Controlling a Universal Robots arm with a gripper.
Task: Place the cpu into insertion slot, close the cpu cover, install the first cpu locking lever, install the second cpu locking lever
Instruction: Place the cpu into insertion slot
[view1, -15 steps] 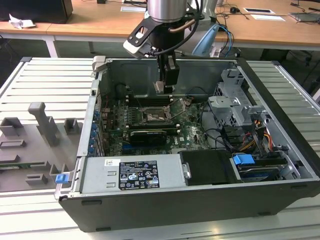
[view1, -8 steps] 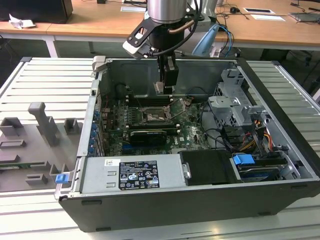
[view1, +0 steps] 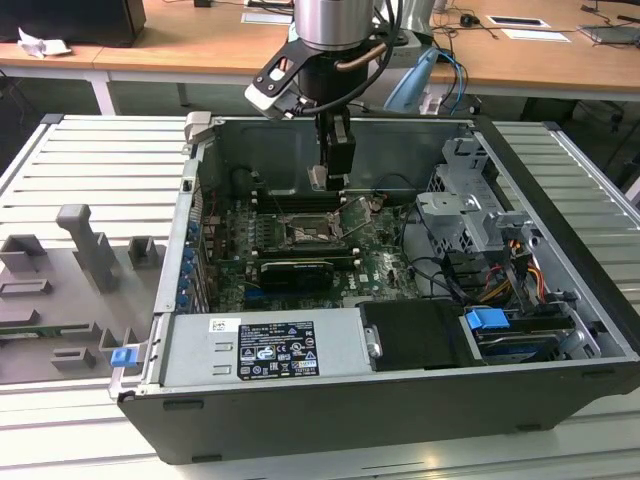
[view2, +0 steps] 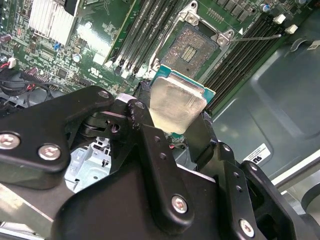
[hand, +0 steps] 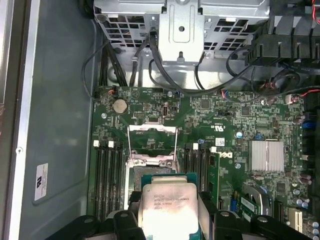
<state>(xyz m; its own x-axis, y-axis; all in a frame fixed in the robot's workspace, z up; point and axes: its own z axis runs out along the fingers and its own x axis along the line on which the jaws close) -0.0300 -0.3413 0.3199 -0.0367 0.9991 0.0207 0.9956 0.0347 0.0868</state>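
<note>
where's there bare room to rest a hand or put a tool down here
Free: the slatted table on the exterior view's left of the computer case, beyond the grey fixtures. Crowded: inside the case, where the gripper holds the cpu near the insertion slot, with cables alongside.

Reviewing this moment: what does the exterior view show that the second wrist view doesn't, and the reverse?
Exterior view: the whole open computer case, its power supply, and grey fixtures beside the case at the exterior view's left. Second wrist view: the cpu, pale metal top in sight, clamped by its edges in the gripper and held clear of the slot. Both: the insertion slot, uncovered with no chip in it, and the green motherboard around it.
</note>
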